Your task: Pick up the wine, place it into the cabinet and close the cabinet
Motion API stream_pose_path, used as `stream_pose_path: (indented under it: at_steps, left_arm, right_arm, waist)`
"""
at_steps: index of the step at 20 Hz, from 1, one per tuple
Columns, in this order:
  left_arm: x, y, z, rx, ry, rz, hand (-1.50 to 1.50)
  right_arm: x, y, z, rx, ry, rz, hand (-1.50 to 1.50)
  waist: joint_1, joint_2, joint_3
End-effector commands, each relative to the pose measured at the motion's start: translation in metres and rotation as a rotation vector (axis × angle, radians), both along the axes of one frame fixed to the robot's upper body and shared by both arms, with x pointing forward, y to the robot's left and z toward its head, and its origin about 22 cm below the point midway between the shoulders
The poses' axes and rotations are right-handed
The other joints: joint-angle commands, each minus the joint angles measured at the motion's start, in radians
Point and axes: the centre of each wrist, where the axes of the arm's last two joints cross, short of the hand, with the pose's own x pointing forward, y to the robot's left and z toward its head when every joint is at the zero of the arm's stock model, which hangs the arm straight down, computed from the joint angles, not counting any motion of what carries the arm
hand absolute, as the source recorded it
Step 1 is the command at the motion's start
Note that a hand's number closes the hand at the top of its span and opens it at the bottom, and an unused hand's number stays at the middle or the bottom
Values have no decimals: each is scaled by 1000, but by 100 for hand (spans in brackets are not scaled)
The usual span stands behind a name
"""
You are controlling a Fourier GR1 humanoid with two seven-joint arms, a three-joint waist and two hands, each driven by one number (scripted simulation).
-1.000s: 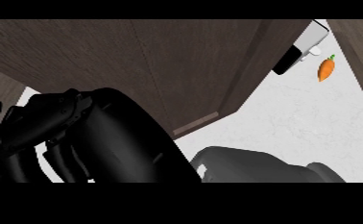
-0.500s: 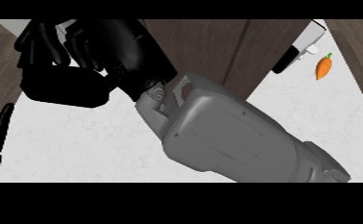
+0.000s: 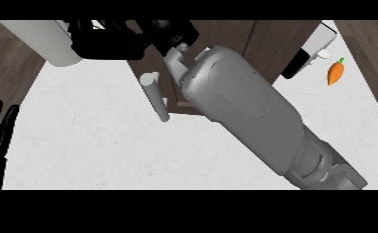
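right arm: big grey forearm [image 3: 244, 112] runs from the lower right corner up to the top centre of the head view, crossing the white marbled counter top [image 3: 88, 142]
right hand: black hand [image 3: 122, 39] at the top edge, left of centre, against the dark wood cabinet front; it reads as one dark mass, cannot tell how far the fingers are curled or whether they have hold of anything
left hand: only partly seen, as black fingers at the left edge
wine: no bottle can be made out; where it sits cannot be told from this view
cabinet: dark brown wooden cabinet door panel [image 3: 244, 42] along the top, with vertical seams between panels, partly behind the forearm
handle: pale grey bar handle [image 3: 156, 97] standing off the dark wood, just left of the forearm, running top to bottom with a slight tilt
cylinder: light grey rounded cylinder [image 3: 48, 42] at upper left, touching or overlapping the black hand's left side; what it is, cannot tell
carrot: small orange carrot with green top [image 3: 336, 72] on the counter at far right, well apart from the arm
appliance: white and black boxy object [image 3: 310, 52] at upper right, just left of the carrot, partly cut by the top edge
left edge: thin black strip [image 3: 7, 127] at the left border, part of the left hand
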Motion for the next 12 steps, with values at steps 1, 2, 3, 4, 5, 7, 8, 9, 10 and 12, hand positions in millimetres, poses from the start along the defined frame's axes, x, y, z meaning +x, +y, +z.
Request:
stream_pose_path:
  at_steps: [1,2,3,4,5,7,8,9,10,12]
  left_arm:
    - [3,1,6,2,-2,5,-150]
    - [6,3,6,3,13,-7,-150]
    - [15,4,3,0,-7,-5,-150]
    - [7,-9,10,-3,-9,-19,-150]
    - [-1,-4,-4,-3,23,-10,-150]
    - [11,-5,-2,-9,7,-2,-150]
    - [9,6,4,11,2,-9,-150]
    - [6,-1,-1,5,4,4,-150]
    - [4,-3,7,0,-8,-9,-150]
    - [16,-2,11,-3,-13,-5,-150]
  right_arm:
    - [35,-23,-13,0,27,-134,150]
    - [33,-15,-26,-19,18,-119,150]
    - [42,-28,-19,-28,-10,-134,150]
    - [45,-29,-12,-45,-28,-154,150]
    - [49,-49,-20,-42,-17,-175,150]
    - [53,-47,-26,-83,-45,-178,150]
    - [52,-44,-24,-83,-46,-189,150]
    - [47,-30,-30,-71,-54,-190,150]
    - [59,-55,-31,-65,-39,-202,150]
    - [59,-59,-27,-72,-54,-171,150]
  waist:
    - [-7,25,2]
    - [-8,26,2]
    - [-13,31,1]
    - [-2,29,2]
    - [-7,26,2]
    - [-12,34,1]
    - [-1,29,1]
    - [1,29,1]
    - [10,31,2]
    - [-7,34,2]
